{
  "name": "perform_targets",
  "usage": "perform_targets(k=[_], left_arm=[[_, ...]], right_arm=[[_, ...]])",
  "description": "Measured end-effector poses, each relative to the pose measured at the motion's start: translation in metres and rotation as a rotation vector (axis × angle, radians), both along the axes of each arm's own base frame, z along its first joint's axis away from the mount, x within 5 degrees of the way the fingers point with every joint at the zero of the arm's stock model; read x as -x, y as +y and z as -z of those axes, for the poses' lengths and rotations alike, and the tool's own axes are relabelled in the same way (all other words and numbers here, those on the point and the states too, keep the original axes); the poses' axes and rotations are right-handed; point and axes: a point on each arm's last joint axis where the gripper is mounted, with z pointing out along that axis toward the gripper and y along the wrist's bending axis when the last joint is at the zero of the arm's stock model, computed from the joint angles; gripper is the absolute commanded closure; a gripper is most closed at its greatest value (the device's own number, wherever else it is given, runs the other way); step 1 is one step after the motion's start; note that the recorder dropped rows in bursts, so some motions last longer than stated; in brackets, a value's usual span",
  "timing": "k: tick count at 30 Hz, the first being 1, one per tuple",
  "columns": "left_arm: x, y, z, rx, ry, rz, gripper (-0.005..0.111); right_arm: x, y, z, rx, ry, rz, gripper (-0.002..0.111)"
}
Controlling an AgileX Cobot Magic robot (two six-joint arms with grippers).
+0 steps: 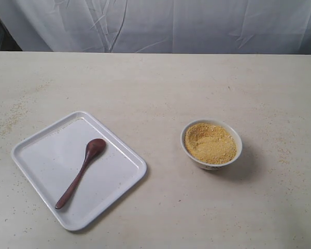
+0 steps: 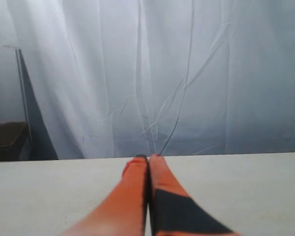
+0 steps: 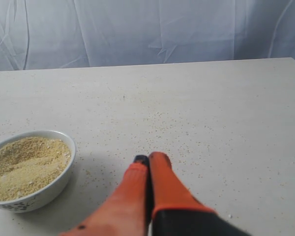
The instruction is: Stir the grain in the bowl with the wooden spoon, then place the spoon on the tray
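The dark reddish-brown wooden spoon [image 1: 81, 171] lies diagonally on the white tray [image 1: 41, 148] at the left of the exterior view, head toward the far side. The small white bowl [image 1: 237, 140] stands to the right, filled with yellow grain [image 1: 211, 142]. No arm shows in the exterior view. In the right wrist view the bowl [image 3: 56, 189] with grain [image 3: 27, 164] sits beside my right gripper [image 3: 149, 159], which is shut and empty over bare table. My left gripper [image 2: 148, 158] is shut and empty, pointing along the table toward the curtain.
Stray grains are scattered over the pale tabletop [image 1: 160, 98], thickest at the far left [image 1: 13, 116] and around the bowl. A white cloth backdrop [image 1: 171, 23] hangs behind the table's far edge.
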Motion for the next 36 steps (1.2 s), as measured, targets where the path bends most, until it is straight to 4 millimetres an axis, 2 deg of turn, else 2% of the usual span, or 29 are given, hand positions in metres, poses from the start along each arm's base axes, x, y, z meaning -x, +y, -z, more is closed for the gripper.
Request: perform_targets(k=[4,20,26,36], left_arm=[[-0.002,0.002,0.011,0.036,0.036,-0.034,0.106],[-0.002,0.003,0.011,0.046,0.043,-0.045,0.106],[-0.002,0.002,0.024,-0.041,0.171,-0.036,0.106],[-0.001,-0.001,0.029,-0.051,0.221,-0.013,0.106]], right_arm=[[0.000,0.000,0.000,0.000,0.000,0.000,0.109],[0.000,0.000,0.000,0.000,0.000,0.000,0.109],[0.000,0.000,0.000,0.000,0.000,0.000,0.109],[0.000,0.000,0.000,0.000,0.000,0.000,0.109]])
